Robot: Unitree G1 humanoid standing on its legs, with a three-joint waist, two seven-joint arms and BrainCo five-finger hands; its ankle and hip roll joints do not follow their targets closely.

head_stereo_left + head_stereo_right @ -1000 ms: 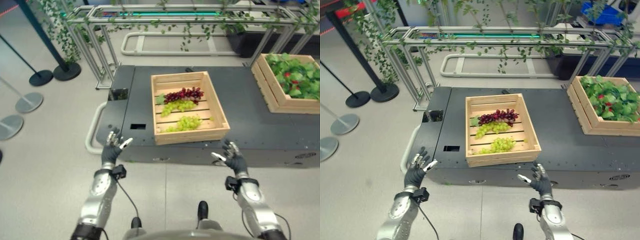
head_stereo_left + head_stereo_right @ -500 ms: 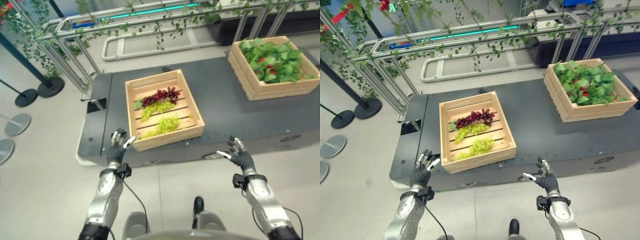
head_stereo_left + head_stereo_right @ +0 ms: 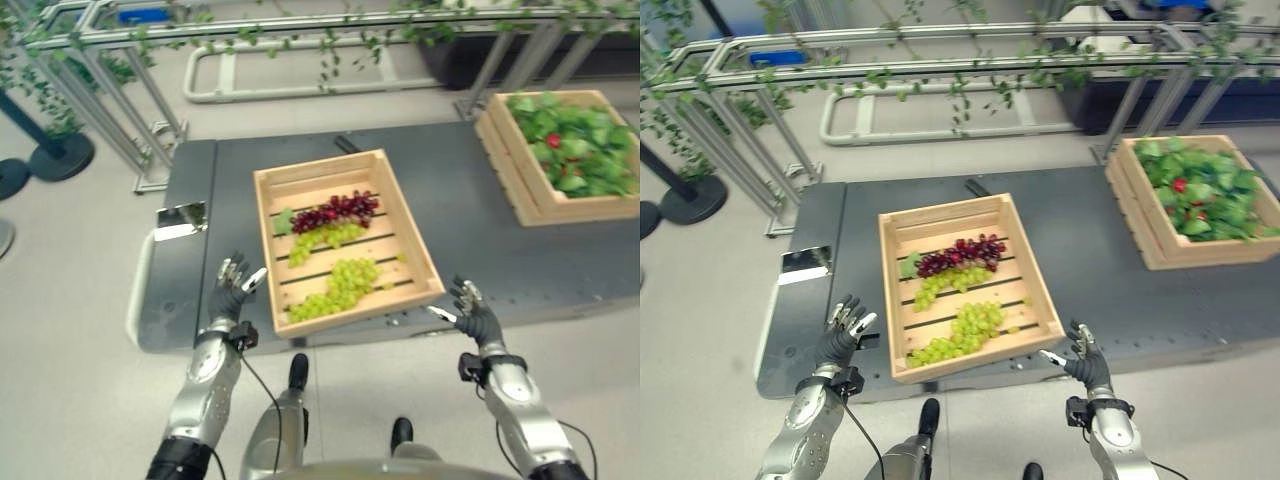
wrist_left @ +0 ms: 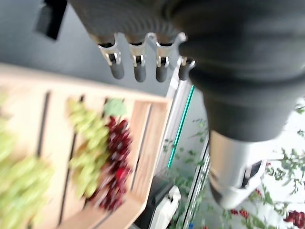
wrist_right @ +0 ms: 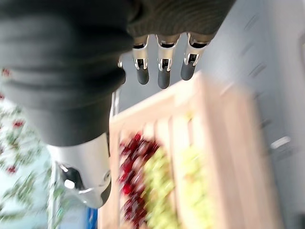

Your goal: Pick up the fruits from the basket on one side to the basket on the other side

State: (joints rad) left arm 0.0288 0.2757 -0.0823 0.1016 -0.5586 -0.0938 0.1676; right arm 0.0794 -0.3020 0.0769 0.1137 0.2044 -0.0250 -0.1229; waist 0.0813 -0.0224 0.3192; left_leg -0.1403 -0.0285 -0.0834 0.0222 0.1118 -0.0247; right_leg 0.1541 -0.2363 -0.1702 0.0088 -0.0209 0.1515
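Observation:
A wooden slatted crate (image 3: 268, 189) stands on the dark platform (image 3: 455, 210) before me. In it lie a dark red grape bunch (image 3: 335, 209), a green bunch (image 3: 325, 238) just under it, and a second green bunch (image 3: 340, 286) nearer the front. A second wooden crate (image 3: 515, 190) at the far right holds green leaves and small red fruits (image 3: 552, 141). My left hand (image 3: 232, 292) hovers open just left of the grape crate's front corner. My right hand (image 3: 474, 314) hovers open off its front right corner. Neither hand touches anything.
A metal rail frame (image 3: 300, 22) hung with green vines runs behind the platform. Round stanchion bases (image 3: 60, 155) stand on the floor at the far left. A shiny rectangular patch (image 3: 181, 216) sits on the platform's left part.
The camera has come nearer and shifted, so the grape crate looks closer and larger. Both hands stay open and now flank the crate's front corners.

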